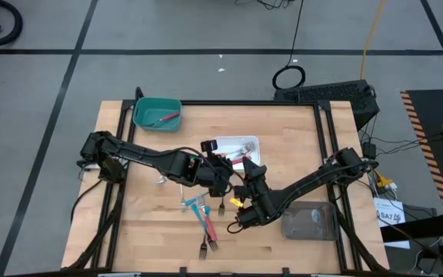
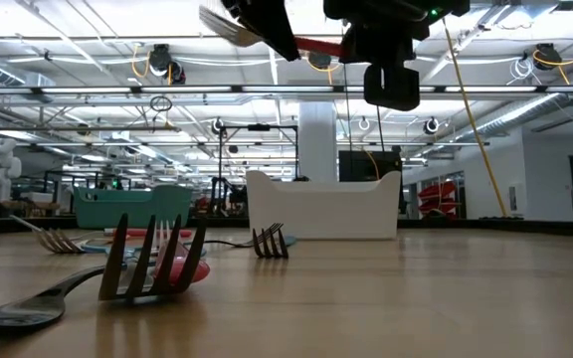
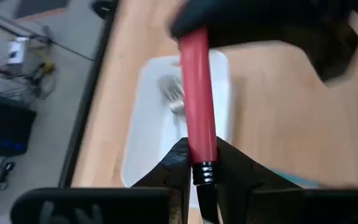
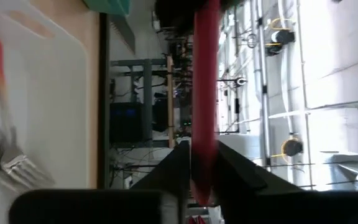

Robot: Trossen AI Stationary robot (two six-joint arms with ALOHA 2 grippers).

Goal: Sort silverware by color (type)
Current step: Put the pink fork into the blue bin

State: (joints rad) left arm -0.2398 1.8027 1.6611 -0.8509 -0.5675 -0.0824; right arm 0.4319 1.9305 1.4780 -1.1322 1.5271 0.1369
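A red-handled fork hangs high above the table between both grippers; the low view shows its metal head sticking out past my left gripper. My right gripper has the handle's other end. Only my left is shut on it; my right has begun to open. Below lies the white tray with forks in it. Several blue- and red-handled forks lie flat on the wood near the front. One red fork lies in the teal tray. My left gripper pinches the red handle between its two fingers at the head end, just above the dark neck. The fingers lie across the handle, slanting down. The fork is lifted clear of the table. My right gripper has the handle's free end between its two fingers, coming level from the table's right. The handle runs straight out ahead of the fingers toward my left gripper, clear of everything below.
A grey tray stands at the front right, under my right arm. An orange-red handled fork lies in the white tray. Bare wood shows at the left and the far right of the table.
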